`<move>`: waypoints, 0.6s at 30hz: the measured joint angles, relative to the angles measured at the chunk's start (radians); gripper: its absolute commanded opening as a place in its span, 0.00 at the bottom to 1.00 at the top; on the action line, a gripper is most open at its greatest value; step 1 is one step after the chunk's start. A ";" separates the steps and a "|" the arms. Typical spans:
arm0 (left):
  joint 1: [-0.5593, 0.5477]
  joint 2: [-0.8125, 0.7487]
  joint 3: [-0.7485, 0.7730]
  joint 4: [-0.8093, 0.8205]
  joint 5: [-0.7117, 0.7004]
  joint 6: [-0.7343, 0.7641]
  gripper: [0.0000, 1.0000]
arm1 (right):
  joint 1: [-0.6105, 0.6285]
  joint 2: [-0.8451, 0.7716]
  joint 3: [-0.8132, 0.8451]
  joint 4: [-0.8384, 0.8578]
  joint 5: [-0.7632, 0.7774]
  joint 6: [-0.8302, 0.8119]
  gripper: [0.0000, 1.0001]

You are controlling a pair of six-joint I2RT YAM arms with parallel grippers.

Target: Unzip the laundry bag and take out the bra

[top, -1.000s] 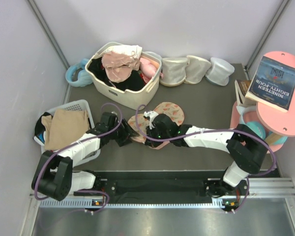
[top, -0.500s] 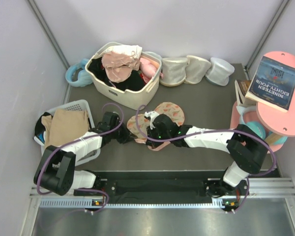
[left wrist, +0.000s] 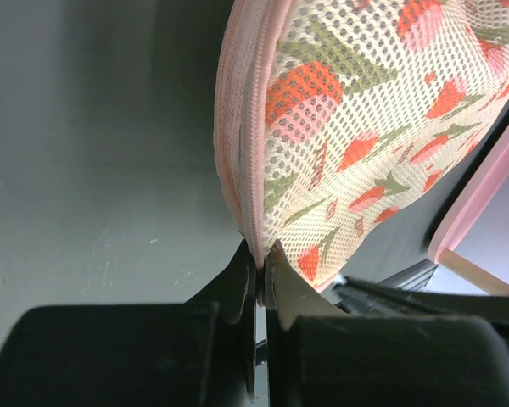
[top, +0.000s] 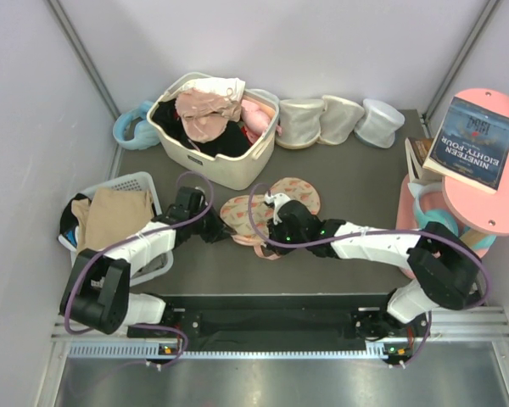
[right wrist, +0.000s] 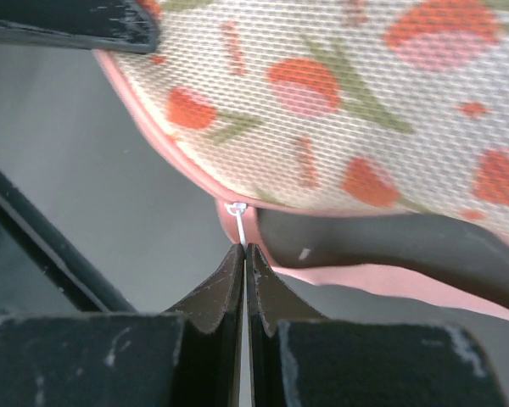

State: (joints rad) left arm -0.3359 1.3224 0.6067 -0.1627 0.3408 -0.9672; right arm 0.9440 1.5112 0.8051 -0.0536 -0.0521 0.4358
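Observation:
The laundry bag lies mid-table, a peach mesh pouch with red print, its two halves partly spread. My left gripper is at its left rim; in the left wrist view the left gripper is shut on the pink zip edge of the laundry bag. My right gripper is at the front rim. In the right wrist view the right gripper is shut on the white zip pull under the laundry bag. A dark gap shows between the bag and its pink strap. The bra is hidden.
A beige basket with pink and black clothing stands behind the bag. Three cream cup-shaped containers line the back. A white basket with tan cloth is at the left, and a pink stand with a book at the right.
My left gripper has closed on the bag's left edge. My right arm has shifted right with the zip pull, and the bag has moved slightly right with it.

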 measured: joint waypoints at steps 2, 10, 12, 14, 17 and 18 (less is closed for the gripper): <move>0.010 0.006 0.018 -0.016 0.003 0.021 0.00 | -0.024 -0.019 -0.012 -0.009 0.006 -0.006 0.00; 0.049 0.012 0.058 -0.079 0.003 0.116 0.00 | -0.118 -0.056 -0.027 -0.059 0.018 -0.048 0.00; 0.063 0.012 0.061 -0.096 0.003 0.139 0.00 | -0.135 -0.068 -0.027 -0.069 0.019 -0.058 0.00; 0.080 0.012 0.063 -0.111 0.002 0.163 0.00 | -0.152 -0.086 -0.033 -0.076 0.027 -0.071 0.00; 0.111 0.012 0.068 -0.138 -0.025 0.206 0.00 | -0.183 -0.119 -0.049 -0.115 0.053 -0.090 0.00; 0.120 0.012 0.073 -0.151 -0.032 0.220 0.00 | -0.194 -0.129 -0.057 -0.127 0.061 -0.095 0.00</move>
State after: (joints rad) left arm -0.2157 1.3346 0.6796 -0.3141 0.3084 -0.7471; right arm 0.7502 1.3823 0.7479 -0.1802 0.0086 0.3405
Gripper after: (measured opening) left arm 0.031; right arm 0.003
